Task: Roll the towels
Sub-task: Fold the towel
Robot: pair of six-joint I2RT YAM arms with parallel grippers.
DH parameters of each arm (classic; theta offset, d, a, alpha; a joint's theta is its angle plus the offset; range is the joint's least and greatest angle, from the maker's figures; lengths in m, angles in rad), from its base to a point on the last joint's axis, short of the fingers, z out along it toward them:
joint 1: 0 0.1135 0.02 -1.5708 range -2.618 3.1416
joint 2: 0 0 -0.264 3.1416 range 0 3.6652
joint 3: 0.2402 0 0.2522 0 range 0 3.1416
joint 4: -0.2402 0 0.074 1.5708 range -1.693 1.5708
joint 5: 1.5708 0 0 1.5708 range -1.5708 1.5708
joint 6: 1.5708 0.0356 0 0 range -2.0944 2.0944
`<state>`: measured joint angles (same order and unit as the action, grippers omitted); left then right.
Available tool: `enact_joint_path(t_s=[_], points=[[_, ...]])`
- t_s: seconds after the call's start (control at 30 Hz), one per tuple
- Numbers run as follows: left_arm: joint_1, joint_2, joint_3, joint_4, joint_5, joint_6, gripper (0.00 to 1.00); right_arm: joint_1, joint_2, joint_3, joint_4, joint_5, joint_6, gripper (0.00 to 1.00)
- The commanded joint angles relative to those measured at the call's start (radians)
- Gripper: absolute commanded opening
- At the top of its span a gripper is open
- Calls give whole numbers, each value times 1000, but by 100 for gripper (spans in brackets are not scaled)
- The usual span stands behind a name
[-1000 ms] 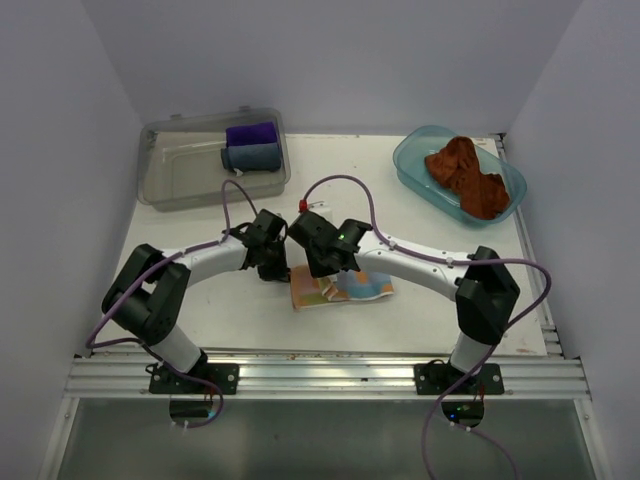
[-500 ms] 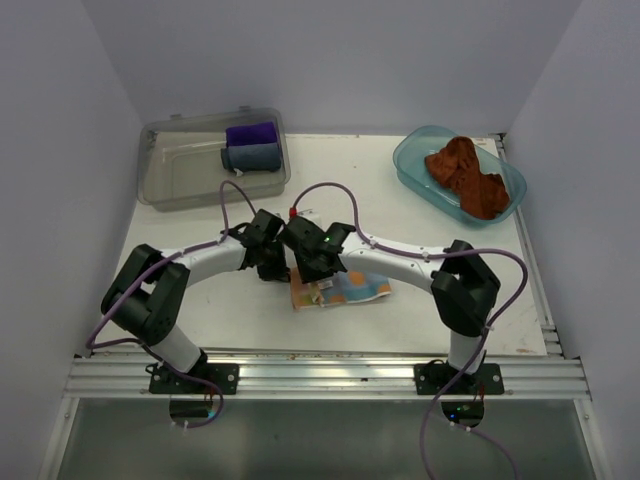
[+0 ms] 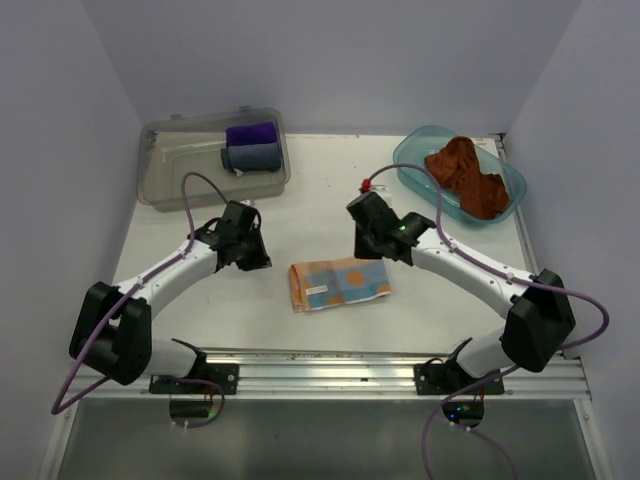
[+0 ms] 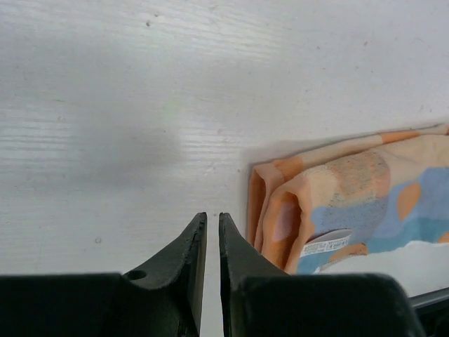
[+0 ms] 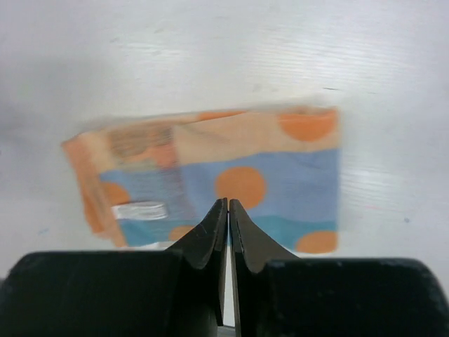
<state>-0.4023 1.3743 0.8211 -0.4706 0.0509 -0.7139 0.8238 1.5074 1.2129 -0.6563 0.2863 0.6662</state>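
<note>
The patterned pale blue, orange and white towel (image 3: pixel 340 284) lies folded flat on the white table, with a white label near its left end. It also shows in the left wrist view (image 4: pixel 351 203) and the right wrist view (image 5: pixel 231 175). My left gripper (image 3: pixel 250 257) is shut and empty, just left of the towel's folded end (image 4: pixel 212 215). My right gripper (image 3: pixel 383 250) is shut and empty, hovering above the towel's far edge (image 5: pixel 228 201). The rust-brown terry towel (image 3: pixel 466 176) lies crumpled in the blue tub (image 3: pixel 408 166) at the back right.
A clear plastic box (image 3: pixel 180 172) stands at the back left and holds a rolled purple cloth (image 3: pixel 251 133) and a rolled grey-blue cloth (image 3: pixel 252 157). White walls close in the left, right and back sides.
Both grippers have pulled away from the patterned towel, the left one to the left, the right one up and to the right. The towel now lies uncovered and flat.
</note>
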Motion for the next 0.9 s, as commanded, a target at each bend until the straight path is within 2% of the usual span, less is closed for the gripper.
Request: enact_joint_path(t_s=[0.0, 0.13, 0.27, 0.47, 0.67, 0.87], points=[[-61, -18, 45, -16, -23, 10, 16, -110, -64, -108, 20, -10, -19, 7], [-219, 64, 125, 6, -20, -9, 16, -189, -59, -147, 18, -36, -60, 5], [-294, 127, 161, 49, -10, -9, 16, -248, -15, -147, 43, -73, -102, 4], [-293, 267, 171, 50, -28, 11, 16, -278, 108, -131, 79, -110, -145, 1], [-257, 328, 167, 44, -33, 31, 15, -281, 163, -219, 142, -124, -131, 0], [-216, 354, 200, 17, -42, 71, 15, -261, 12, -390, 182, -121, -54, 0]])
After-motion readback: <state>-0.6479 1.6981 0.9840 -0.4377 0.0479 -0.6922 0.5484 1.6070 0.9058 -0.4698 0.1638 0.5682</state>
